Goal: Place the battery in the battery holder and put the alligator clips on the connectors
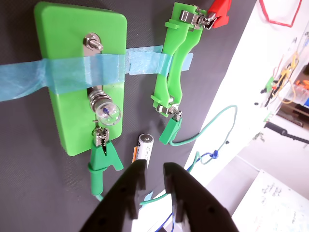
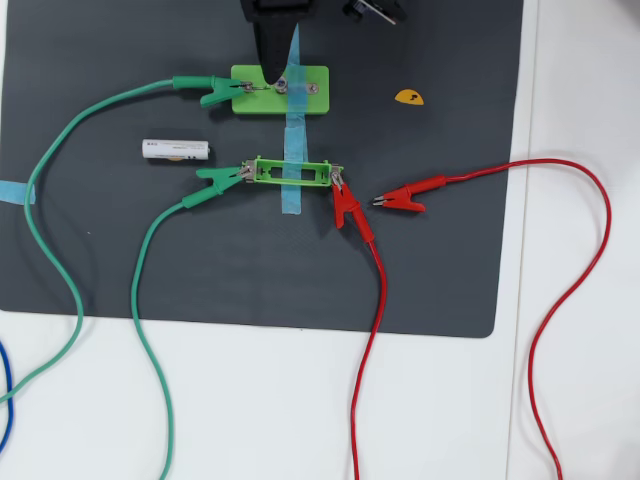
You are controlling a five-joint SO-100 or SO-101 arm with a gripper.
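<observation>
The battery [image 1: 145,147] [image 2: 175,150] lies loose on the dark mat, left of the battery holder [image 2: 292,173] in the overhead view. The holder [image 1: 176,53] is empty and taped down. A green alligator clip [image 1: 170,130] [image 2: 220,180] bites one end of it and a red clip [image 1: 217,14] [image 2: 347,205] the other. Another green clip [image 1: 102,152] [image 2: 215,92] grips the green bulb plate [image 1: 72,43] [image 2: 280,89]. A second red clip [image 2: 405,195] lies loose on the mat. My gripper [image 1: 154,175] hovers open high above the bulb plate, nothing between its fingers.
Blue tape [image 1: 82,70] holds plate and holder to the mat [image 2: 120,260]. Green wires [image 2: 60,270] and red wires [image 2: 570,290] loop onto the white table. A small yellow piece [image 2: 408,97] lies right of the plate. My arm [image 2: 275,25] enters at the overhead view's top edge.
</observation>
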